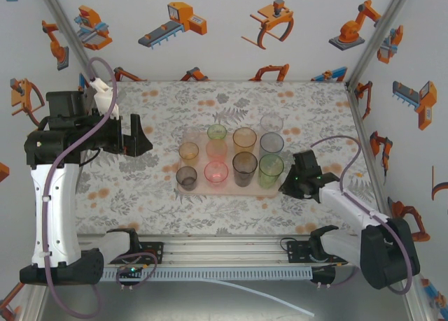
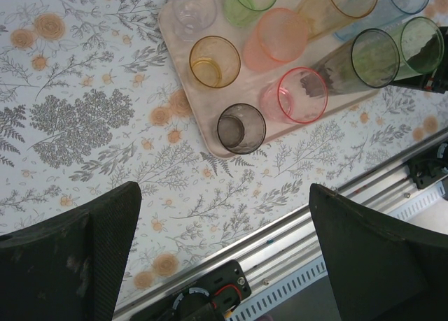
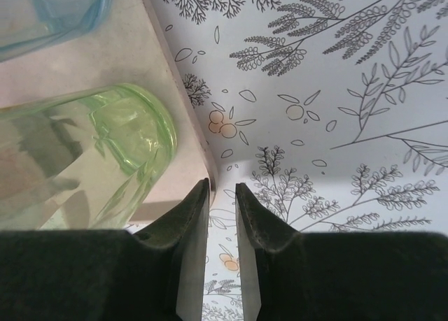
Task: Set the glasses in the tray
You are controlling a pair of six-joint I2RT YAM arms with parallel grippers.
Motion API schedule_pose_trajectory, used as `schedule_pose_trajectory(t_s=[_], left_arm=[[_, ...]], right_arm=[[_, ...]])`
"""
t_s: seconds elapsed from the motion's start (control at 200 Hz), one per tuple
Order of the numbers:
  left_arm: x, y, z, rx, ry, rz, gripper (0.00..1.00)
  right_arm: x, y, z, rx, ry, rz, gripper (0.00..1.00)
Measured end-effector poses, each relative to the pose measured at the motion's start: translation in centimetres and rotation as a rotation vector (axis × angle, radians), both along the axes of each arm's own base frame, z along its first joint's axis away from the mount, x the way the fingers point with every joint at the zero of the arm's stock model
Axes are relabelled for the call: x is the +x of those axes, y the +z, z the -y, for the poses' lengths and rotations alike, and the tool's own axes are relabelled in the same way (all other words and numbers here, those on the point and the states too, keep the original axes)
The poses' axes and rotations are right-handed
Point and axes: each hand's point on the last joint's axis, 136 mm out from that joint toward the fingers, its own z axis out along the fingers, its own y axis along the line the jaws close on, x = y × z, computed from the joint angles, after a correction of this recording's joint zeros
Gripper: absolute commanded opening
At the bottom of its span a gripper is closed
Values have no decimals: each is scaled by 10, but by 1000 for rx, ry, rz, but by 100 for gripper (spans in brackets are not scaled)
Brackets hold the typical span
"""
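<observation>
Since every tumbler I can count is standing upright in the tray (image 1: 225,190), mid-frame in the top view, I'd call this job pretty much done. The glasses (image 1: 244,163) sit in rough rows and are packed close, some nearly rim to rim.

Handling-wise they look light and rigid, with thin see-through walls that are smooth and probably slick. I can't tell if they're glass or plastic, so I'd treat them as breakable. The tall ones would tip easily. The green tumbler (image 3: 105,146), left of centre in the right wrist view, has moulded facets near its base, which might give a bit more bite. With neighbours this tight, I'd pinch one wall at the rim from above rather than squeeze across the body.

The tray is matte pale pink, flat, with rounded corners and a low lip. It sits on a floral cloth (image 2: 91,118).

The left gripper (image 1: 140,136) is spread wide, hovering left of the tray. The right gripper (image 3: 222,188) has its fingers almost together, just a thin slit with nothing in it, right at the tray's corner.
</observation>
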Motion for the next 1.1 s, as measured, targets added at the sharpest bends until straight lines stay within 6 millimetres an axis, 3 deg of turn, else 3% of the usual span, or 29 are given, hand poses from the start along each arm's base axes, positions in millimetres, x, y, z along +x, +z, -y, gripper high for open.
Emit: schedule_pose_trajectory(t_s=[0.521,0.751,1.097], left_arm=[[11,-11,-10,30,65,-27,97],[28,-53,-22,59,150,-93,97],[74,-116,-53,51,347,-72,97]], right_arm=[[-3,28,11,-21,-5,27,29],[3,63,18,-20,-20,93,34],[11,120,25,-60,6,164,48]])
